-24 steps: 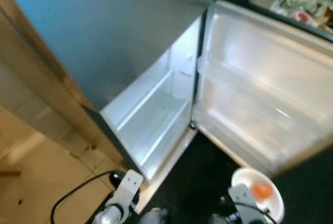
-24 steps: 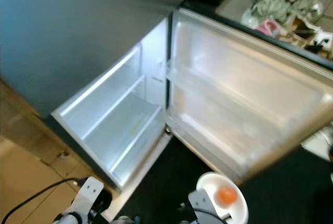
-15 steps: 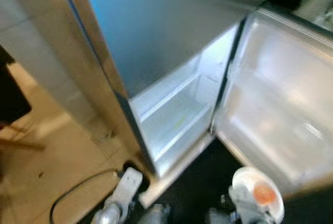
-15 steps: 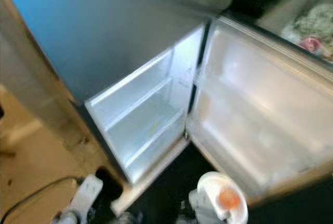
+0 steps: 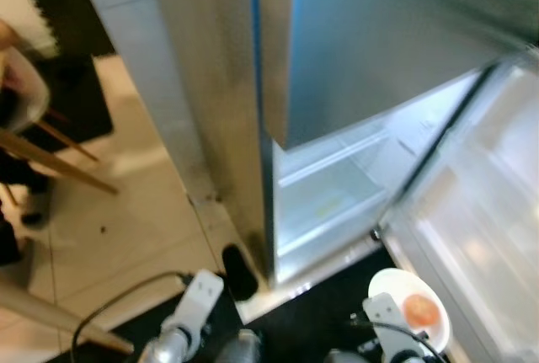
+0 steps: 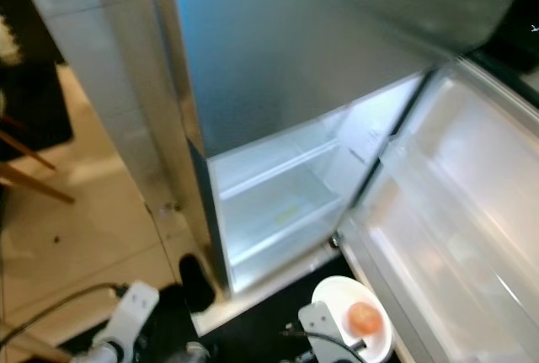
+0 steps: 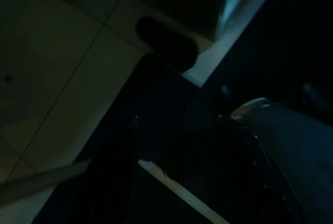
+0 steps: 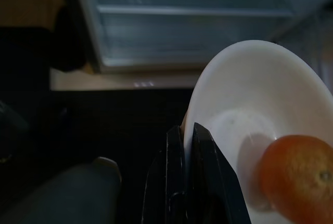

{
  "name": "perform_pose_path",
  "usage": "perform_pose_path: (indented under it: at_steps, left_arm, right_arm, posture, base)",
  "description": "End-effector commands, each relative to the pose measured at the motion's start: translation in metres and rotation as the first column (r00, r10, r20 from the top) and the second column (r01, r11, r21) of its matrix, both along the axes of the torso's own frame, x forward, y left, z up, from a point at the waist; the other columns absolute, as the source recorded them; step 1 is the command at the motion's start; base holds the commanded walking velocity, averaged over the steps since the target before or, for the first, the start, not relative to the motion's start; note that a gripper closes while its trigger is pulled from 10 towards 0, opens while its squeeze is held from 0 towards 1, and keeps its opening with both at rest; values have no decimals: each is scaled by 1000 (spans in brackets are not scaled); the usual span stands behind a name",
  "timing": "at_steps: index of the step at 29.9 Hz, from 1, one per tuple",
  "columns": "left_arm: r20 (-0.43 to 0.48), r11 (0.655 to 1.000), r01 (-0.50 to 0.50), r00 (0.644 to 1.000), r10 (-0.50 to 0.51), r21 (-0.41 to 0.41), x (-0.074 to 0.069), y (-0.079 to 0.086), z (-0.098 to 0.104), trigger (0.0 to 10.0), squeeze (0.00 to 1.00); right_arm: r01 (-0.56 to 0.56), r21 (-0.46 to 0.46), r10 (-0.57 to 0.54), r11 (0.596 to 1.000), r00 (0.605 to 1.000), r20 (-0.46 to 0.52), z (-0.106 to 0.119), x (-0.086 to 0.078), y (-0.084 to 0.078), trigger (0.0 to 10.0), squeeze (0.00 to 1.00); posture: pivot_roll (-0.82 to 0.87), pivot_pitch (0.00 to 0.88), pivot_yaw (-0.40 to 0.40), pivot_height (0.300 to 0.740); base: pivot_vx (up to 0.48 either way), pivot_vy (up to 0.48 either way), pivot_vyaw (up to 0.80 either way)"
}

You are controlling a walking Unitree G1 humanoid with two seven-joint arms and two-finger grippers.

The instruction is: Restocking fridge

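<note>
The head camera has swung leftward since the earlier frames, so the fridge [image 6: 278,85] now sits further right and tiled floor [image 5: 126,211] with wooden chair legs [image 5: 50,165] has come into sight. The open door [image 6: 472,211] is cut off at the frame edge and blurred. The right pincer [image 8: 187,146] is clamped on the rim of a white bowl [image 8: 250,99] holding an orange fruit [image 8: 296,172], low before the bare lower shelves [image 6: 278,203]. The left pincer [image 5: 198,291] hangs idle; its wrist view is too dark to tell its fingers' state.

Head views motion-blurred, fridge interior [image 5: 337,199] glowing, left wrist view very dark
</note>
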State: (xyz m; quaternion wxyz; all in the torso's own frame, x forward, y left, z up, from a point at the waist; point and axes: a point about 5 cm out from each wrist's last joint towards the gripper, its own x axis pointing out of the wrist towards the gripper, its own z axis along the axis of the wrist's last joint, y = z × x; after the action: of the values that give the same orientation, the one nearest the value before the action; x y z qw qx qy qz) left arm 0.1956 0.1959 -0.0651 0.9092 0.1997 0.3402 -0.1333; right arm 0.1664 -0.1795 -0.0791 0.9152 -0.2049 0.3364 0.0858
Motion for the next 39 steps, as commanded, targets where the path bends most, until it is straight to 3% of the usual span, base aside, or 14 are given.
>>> perform_pose_path:
  at_steps: [1,23,39]
  left_arm:
    - [-33,1000,-6,999,6,-3,-9,0,-5,10000,0]
    - [-39,1000,-7,999,7,-4,-9,-1,-6,10000,0]
    - [-51,1000,-7,999,7,-13,-6,-5,-6,10000,0]
  right_arm:
    - [13,-14,-13,1000,999,-34,-5,-11,-5,10000,0]
    - [23,-21,-23,1000,999,-32,-5,-12,-6,10000,0]
    - [42,7,-42,999,999,-19,-4,-11,-6,10000,0]
  posture:
    - [-96,169,-8,723]
    - [-98,173,-10,723]
    - [-101,174,-11,723]
  base:
    - [0,0,800]
    - [0,0,790]
    - [0,0,56]
